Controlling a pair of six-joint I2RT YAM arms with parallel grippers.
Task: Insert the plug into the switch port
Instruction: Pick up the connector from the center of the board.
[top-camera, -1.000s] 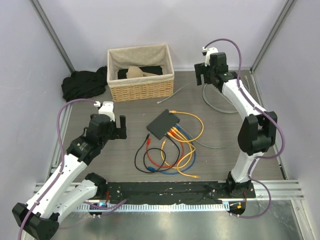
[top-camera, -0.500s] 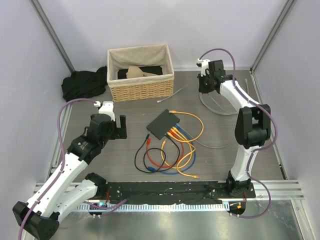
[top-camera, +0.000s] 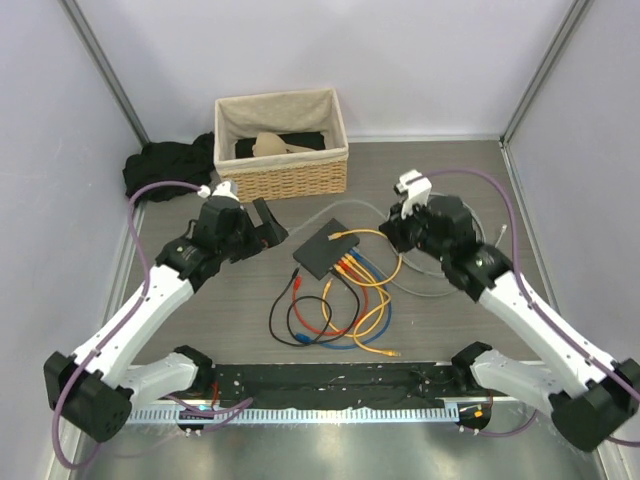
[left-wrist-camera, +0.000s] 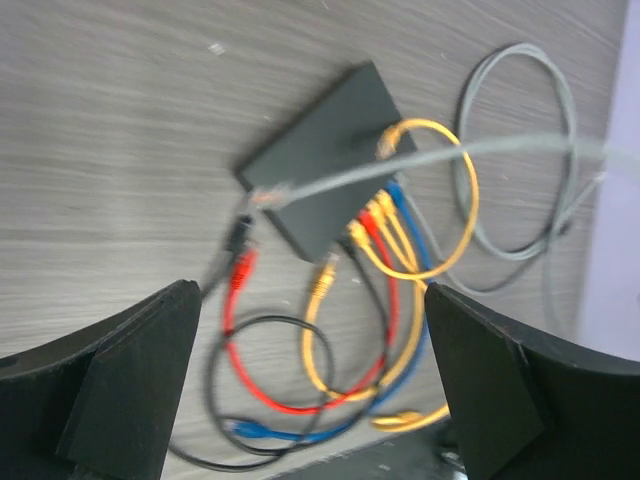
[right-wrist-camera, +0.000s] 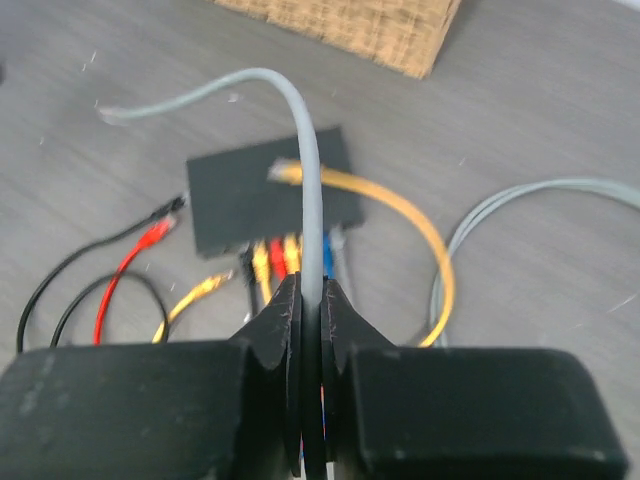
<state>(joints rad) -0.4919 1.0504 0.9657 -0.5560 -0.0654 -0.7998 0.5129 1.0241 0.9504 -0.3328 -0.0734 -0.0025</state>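
Your right gripper (right-wrist-camera: 312, 295) just swung in from the far right, pinching the grey cable (right-wrist-camera: 305, 150) above the switch (top-camera: 322, 250) mid-table; left gripper (top-camera: 268, 224) crept closer, spread wide; lining up the plug (left-wrist-camera: 268, 195) looks next.

Bench (top-camera: 420, 160): grey wood-grain laminate, matte, grain running left to right.
Enclosure: pale lavender-white panels on three sides: back wall (top-camera: 400, 60), left wall (top-camera: 50, 150), right wall (top-camera: 600, 120). All plain and unmarked.
Frame: one metal post at each back corner, the left post (top-camera: 105, 75) and the right post (top-camera: 540, 70).
A metal strip (top-camera: 517, 185) runs along the bench's right edge.
Near edge: black mounting plate (top-camera: 330, 378), a white toothed strip (top-camera: 330, 412) just in front of it, then brushed metal sheet (top-camera: 340, 450).
Back-left corner: wicker basket (top-camera: 285, 180) with a cloth lining; crumpled black cloth (top-camera: 160, 165) beside it, against the left wall.
Light: even, diffuse, shadows soft.
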